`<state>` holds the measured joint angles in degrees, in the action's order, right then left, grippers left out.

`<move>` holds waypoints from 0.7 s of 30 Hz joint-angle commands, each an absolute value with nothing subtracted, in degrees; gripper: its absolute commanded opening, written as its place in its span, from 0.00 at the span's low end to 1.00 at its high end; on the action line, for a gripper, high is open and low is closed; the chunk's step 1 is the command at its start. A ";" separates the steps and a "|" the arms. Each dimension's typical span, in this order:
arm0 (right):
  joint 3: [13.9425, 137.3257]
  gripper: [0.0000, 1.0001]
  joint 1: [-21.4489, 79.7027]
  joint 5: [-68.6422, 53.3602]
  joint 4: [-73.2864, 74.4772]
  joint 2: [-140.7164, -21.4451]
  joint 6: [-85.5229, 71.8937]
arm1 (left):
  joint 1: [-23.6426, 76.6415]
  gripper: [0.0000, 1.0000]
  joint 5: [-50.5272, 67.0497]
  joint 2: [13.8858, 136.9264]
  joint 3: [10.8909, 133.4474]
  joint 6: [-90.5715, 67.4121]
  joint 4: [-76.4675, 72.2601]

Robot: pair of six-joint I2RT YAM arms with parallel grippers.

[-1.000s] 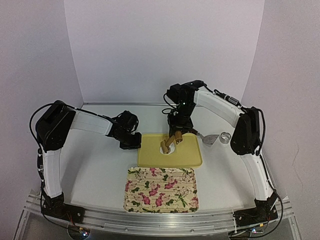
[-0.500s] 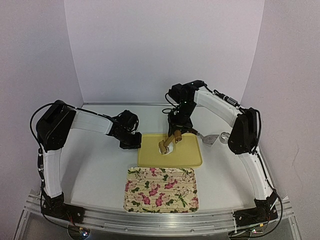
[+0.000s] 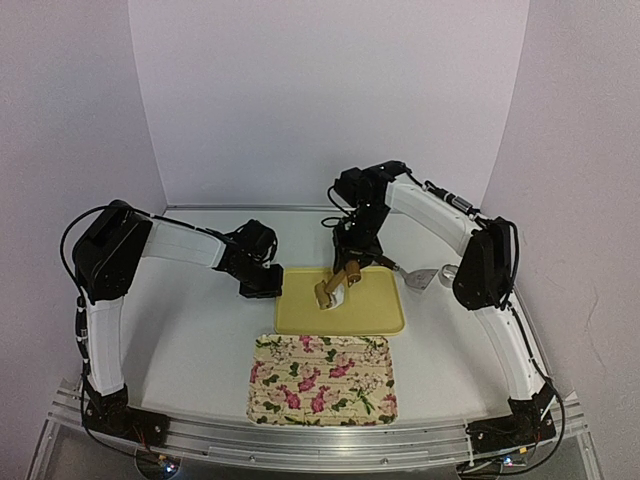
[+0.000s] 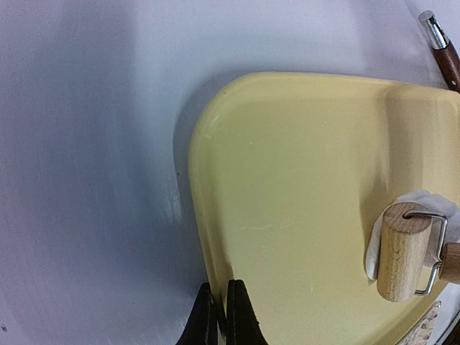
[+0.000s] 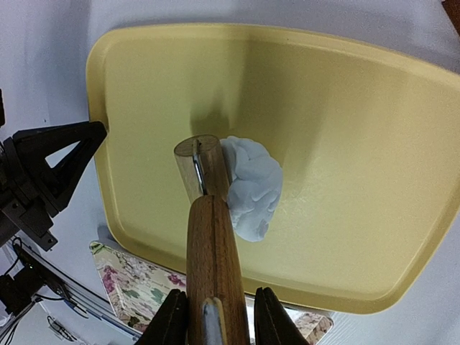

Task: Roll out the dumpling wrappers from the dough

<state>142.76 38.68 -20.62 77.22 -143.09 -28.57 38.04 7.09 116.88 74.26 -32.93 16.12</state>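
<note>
A lumpy white piece of dough (image 5: pixel 251 185) lies near the middle of the yellow tray (image 3: pixel 370 315); it also shows in the top view (image 3: pixel 337 296) and at the right edge of the left wrist view (image 4: pixel 424 203). My right gripper (image 5: pixel 214 316) is shut on the wooden handle of a small roller (image 5: pixel 205 215), whose wooden drum (image 4: pixel 400 248) rests against the dough's left side. My left gripper (image 4: pixel 215 305) is shut on the yellow tray's left rim (image 4: pixel 205 237). No flat round wrappers are in view.
A flowered tray (image 3: pixel 322 378) lies in front of the yellow tray. A metal scraper (image 3: pixel 420 278) and a metal ring cutter (image 3: pixel 449 272) lie to the right of the yellow tray. The scraper's brown handle (image 4: pixel 442 50) lies beyond the yellow tray.
My right gripper has drawn the roller a little to the left and back over the dough. The left arm has not moved.
</note>
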 commanded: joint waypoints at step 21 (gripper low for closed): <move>141.83 0.00 43.62 -13.03 79.65 -149.79 -30.65 | 39.55 0.00 11.48 117.60 75.32 -32.44 18.85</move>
<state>145.51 41.76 -18.06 76.82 -143.09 -30.12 38.04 7.27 117.03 74.63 -33.08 16.56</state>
